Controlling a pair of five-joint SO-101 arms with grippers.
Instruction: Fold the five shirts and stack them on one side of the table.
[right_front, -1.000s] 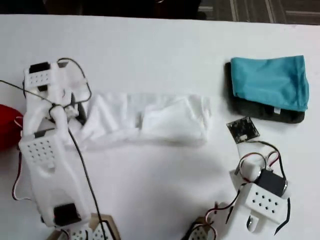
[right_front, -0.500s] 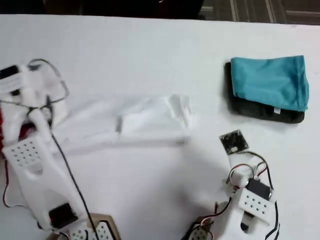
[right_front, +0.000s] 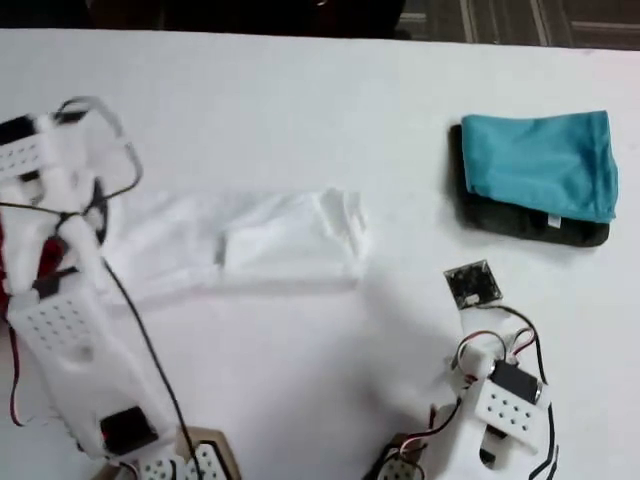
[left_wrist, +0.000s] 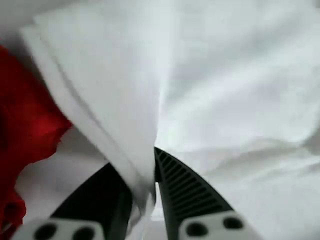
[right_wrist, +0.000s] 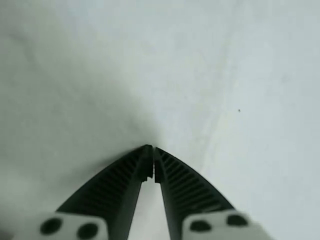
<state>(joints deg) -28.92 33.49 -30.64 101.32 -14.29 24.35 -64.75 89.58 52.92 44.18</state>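
Left hand clamped on an edge of the white shirt, which lies left of centre on the table. Right hand pressed together, empty. We judge fold 3 underway: teal shirt sits on dark shirt, upper right. Next: fold it over, carry it there.

I am holding my right gripper with its ribbed black fingers meeting at the tips, pointing at the white table. A tiny dark speck is lying at two o'clock from them.
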